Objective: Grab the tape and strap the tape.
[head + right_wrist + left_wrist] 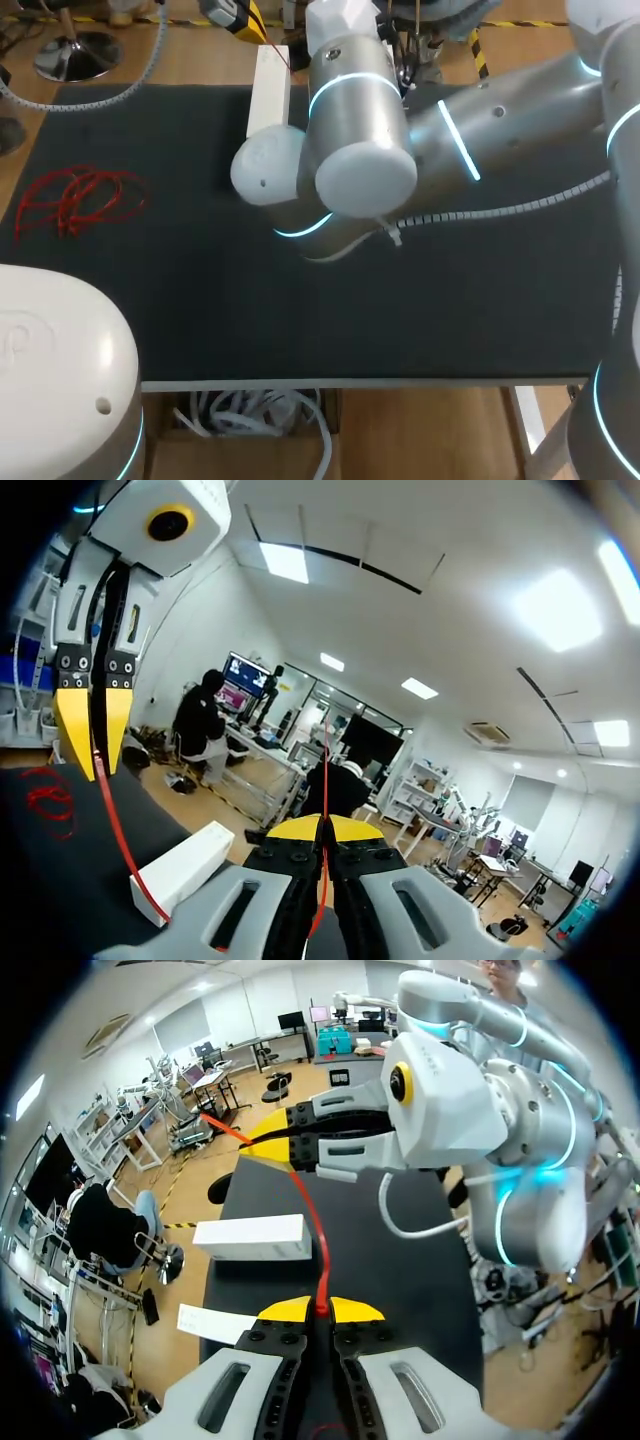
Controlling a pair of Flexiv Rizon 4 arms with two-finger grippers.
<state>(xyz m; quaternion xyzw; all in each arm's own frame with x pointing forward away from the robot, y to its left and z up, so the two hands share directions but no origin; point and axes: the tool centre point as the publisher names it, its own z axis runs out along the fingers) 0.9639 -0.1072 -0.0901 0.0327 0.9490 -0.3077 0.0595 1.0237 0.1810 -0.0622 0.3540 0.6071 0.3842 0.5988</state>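
A thin red tape strand [318,1250] hangs slack between my two grippers, above the black mat. In the left wrist view my left gripper [321,1310] is shut on one end, and the strand leads ahead to my right gripper [272,1144]. Seen from the right wrist, my right gripper [322,827] is shut on the strand [118,830], with my left gripper [92,742] ahead holding the other end. More red tape lies as a loose tangle [80,198] at the mat's left. From the head camera, my right arm [400,140] hides the grippers, save yellow fingertips [238,18] at the far edge.
A long white box [268,90] lies at the far edge of the black mat [200,290], beside the strand. A white sheet [215,1323] lies off the mat near my left gripper. My left arm's base [50,370] fills the near left corner.
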